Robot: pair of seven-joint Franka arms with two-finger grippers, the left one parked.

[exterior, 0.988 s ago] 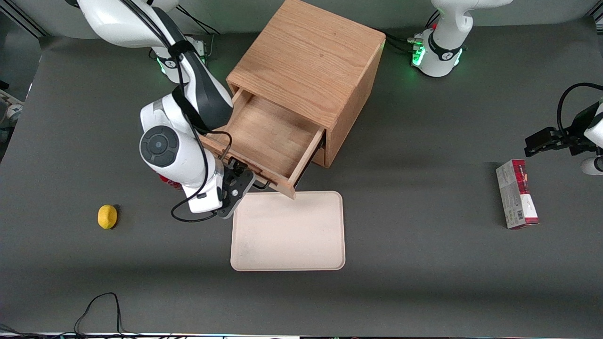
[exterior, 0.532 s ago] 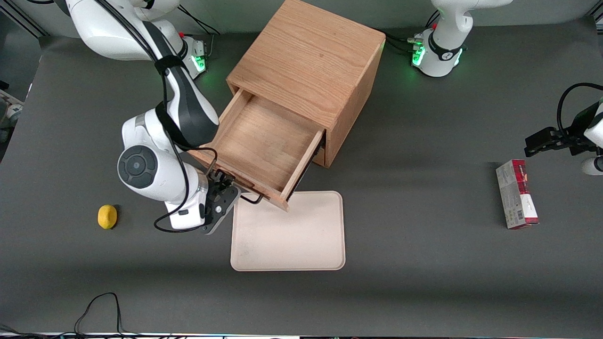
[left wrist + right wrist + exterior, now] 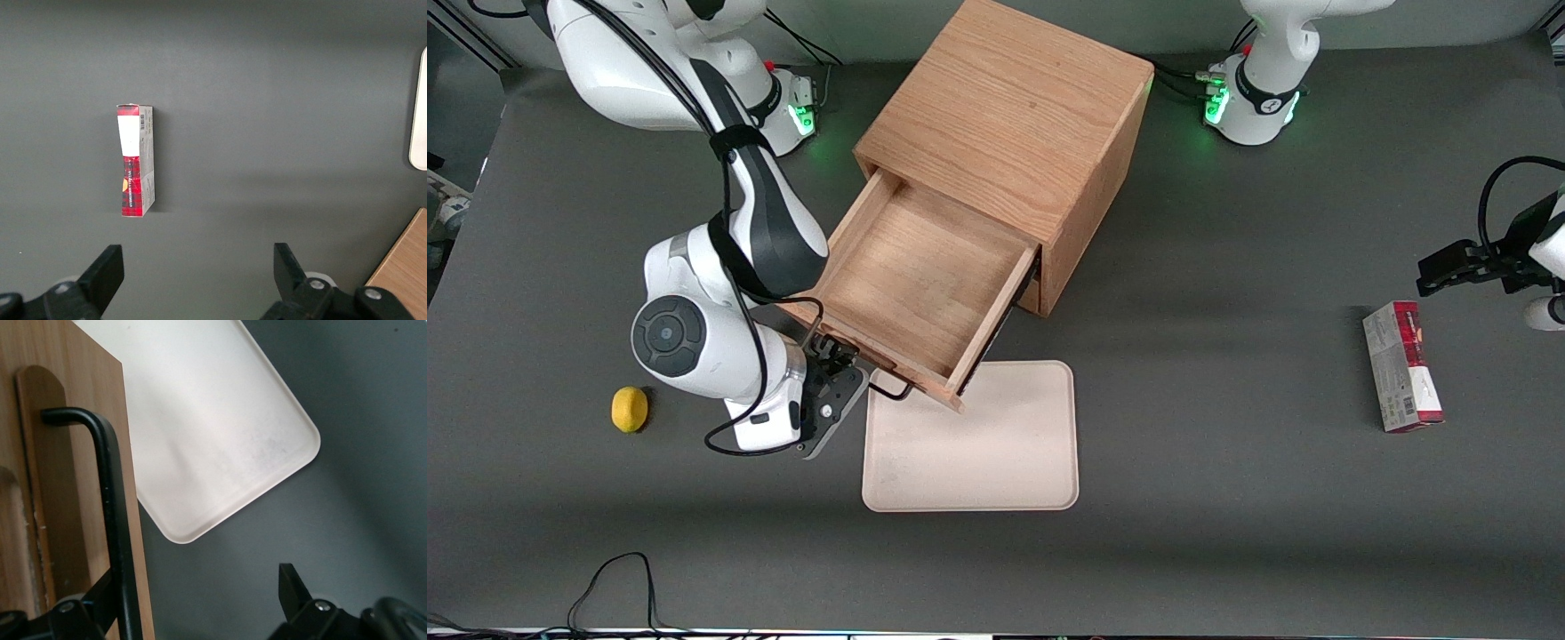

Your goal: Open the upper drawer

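The upper drawer (image 3: 911,284), a shallow oak-grain tray, stands pulled out. The pincer (image 3: 193,603) gapes wide beside its black bar handle (image 3: 113,513), gripping nothing.

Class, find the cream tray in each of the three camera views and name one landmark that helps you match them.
Front view: cream tray lies flat on the table, nearer the camera than the upper drawer, whose front overhangs its corner.
Left wrist view: only an edge of the tray shows.
Right wrist view: tray beside the drawer's black handle, at the end effector.
Shared landmark: the wooden cabinet.
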